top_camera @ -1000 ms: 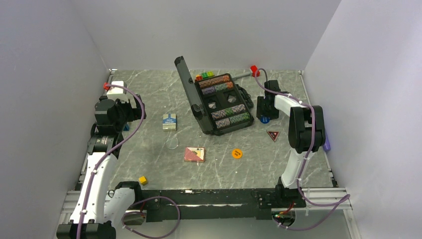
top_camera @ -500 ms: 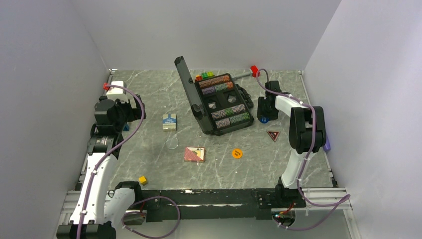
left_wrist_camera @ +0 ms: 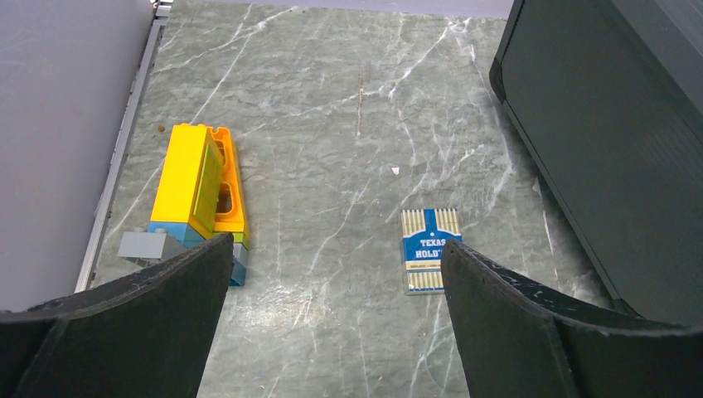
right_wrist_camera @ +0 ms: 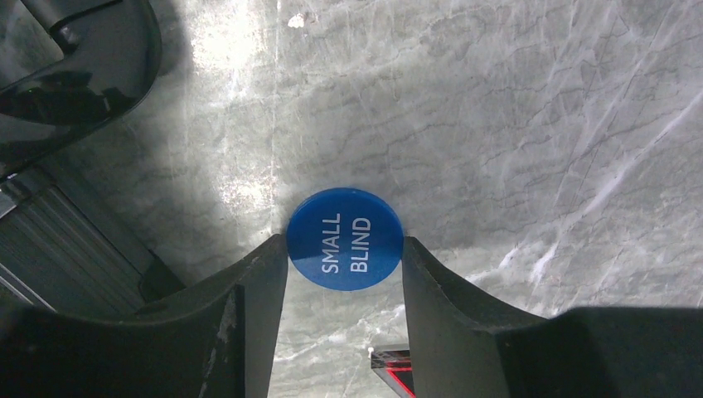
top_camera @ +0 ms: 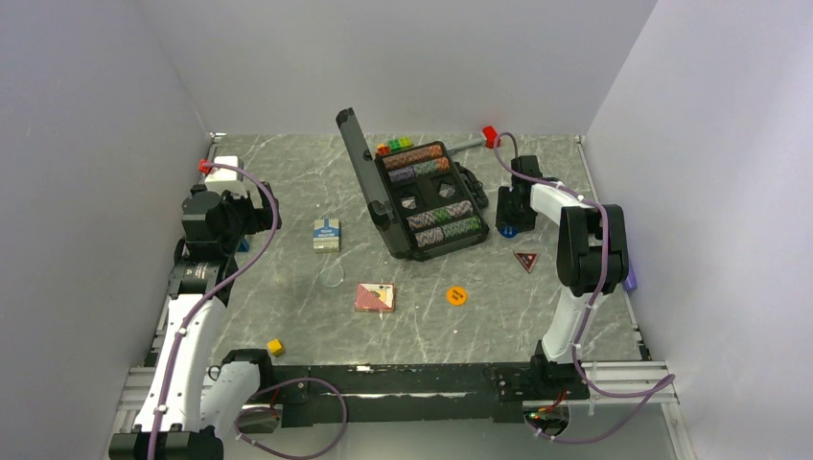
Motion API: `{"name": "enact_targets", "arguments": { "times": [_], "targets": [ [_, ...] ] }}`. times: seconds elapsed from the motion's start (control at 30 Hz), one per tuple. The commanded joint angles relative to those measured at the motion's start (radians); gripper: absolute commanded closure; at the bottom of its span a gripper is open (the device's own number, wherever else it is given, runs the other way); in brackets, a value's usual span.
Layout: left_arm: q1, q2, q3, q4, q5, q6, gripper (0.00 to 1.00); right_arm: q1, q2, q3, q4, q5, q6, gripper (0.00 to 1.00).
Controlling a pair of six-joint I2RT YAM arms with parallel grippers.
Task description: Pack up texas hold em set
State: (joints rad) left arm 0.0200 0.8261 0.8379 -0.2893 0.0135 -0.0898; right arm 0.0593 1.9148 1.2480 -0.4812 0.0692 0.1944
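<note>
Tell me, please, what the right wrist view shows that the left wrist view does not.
Only the right wrist: the blue Small Blind marker pinched between the fingers, plus a red triangular marker's corner. Only the left wrist: the blue-white card deck and yellow-orange blocks. Both: the marble table and part of the black briefcase.

Blue marker [right_wrist_camera: 345, 239], white lettering; blue-white striped deck [left_wrist_camera: 430, 261]; grey marbled table [left_wrist_camera: 332, 124].

The blue round marker [right_wrist_camera: 345, 239], at the centre of the right wrist view, bears "SMALL BLIND" in white capitals. Low and right of centre in the left wrist view, the blue-white card deck [left_wrist_camera: 430, 261] reads "TEXAS HOLD'"; its smaller print is illegible.
</note>
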Motion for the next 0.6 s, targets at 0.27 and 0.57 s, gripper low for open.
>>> {"name": "enact_targets", "arguments": {
  "times": [0.27,0.57],
  "targets": [
    [0.002,-0.019,0.009,0.039,0.003,0.001,0.01,-0.005,-0.088,0.026,-0.151,-0.012,-0.001,0.59],
    [0.001,-0.018,0.009,0.041,0.008,-0.001,0.01,-0.001,-0.135,0.049,-0.184,-0.016,-0.004,0.6]
  ]
}}
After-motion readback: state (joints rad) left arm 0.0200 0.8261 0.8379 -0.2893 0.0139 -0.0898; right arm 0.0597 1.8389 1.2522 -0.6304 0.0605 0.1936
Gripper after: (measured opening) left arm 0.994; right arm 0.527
